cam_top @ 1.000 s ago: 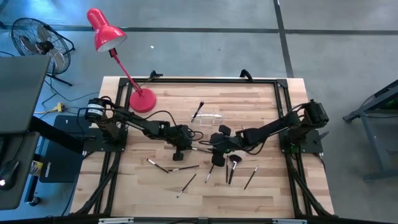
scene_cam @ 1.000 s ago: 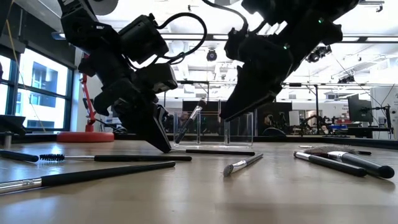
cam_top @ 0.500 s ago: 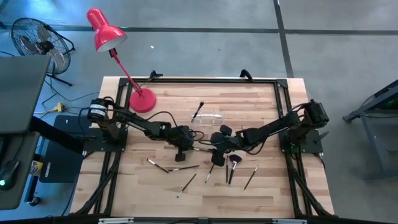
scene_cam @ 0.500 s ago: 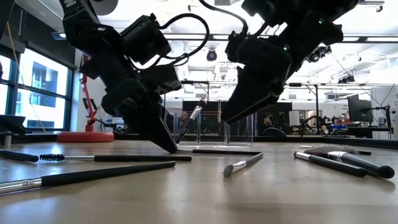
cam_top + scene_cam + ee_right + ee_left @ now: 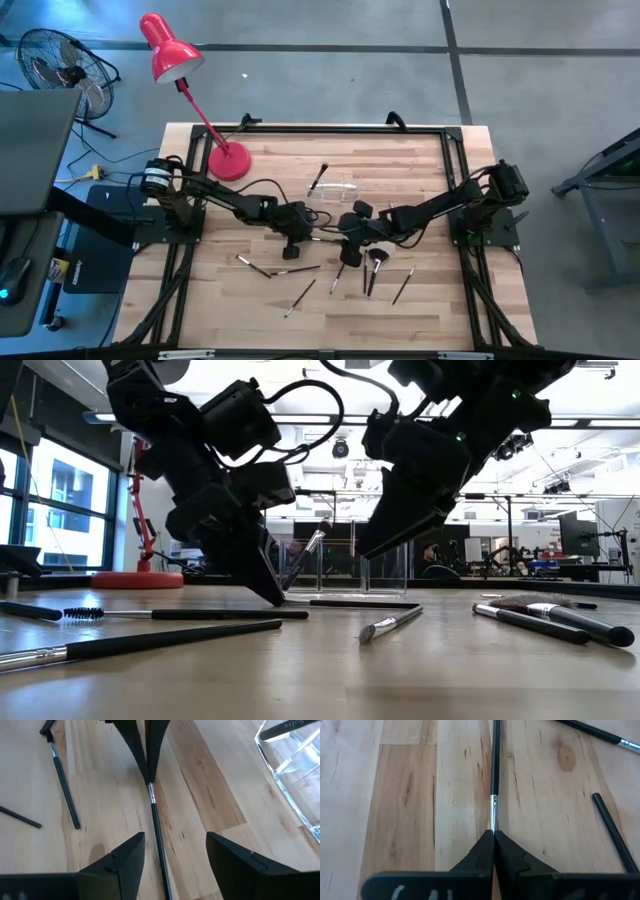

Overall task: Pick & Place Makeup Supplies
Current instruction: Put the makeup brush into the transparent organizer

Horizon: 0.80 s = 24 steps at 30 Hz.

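I have both arms meeting near the middle of the bench [image 5: 430,160]. My left gripper [image 5: 493,836] is closed down to a point, pinching the silvery tip of a thin dark liner [image 5: 494,765] that lies flat on the wood. My right gripper [image 5: 175,845] hangs over the same liner with its fingers spread wide, one on each side of the handle, touching nothing. The other brushes [image 5: 300,270] lie scattered on the half of the bench toward its front edge; the fluffy black-headed brush [image 5: 378,262] is right of centre. One brush [image 5: 305,556] leans inside the clear holder [image 5: 338,188], toward the back edge. A red lamp [image 5: 172,52] stands at the back left corner.
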{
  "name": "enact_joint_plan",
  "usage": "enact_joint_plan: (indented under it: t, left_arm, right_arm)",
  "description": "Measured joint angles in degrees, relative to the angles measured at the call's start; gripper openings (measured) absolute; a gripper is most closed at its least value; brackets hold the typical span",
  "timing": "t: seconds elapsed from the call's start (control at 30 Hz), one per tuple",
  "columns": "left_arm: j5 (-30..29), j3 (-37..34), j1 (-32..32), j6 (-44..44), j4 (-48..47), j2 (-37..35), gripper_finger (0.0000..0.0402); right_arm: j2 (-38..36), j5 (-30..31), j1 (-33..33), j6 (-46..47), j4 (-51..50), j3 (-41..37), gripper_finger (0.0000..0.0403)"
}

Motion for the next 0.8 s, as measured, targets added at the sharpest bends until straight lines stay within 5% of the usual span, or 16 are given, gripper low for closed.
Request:
enact_joint_plan:
  t: [0.8]
  left_arm:
    - [0.81,10.44,0.07,3.11,-11.61,-0.23,0.0]
  right_arm:
    - [0.0,-0.78,-1.25,-4.96,-4.14,0.07,0.0204]
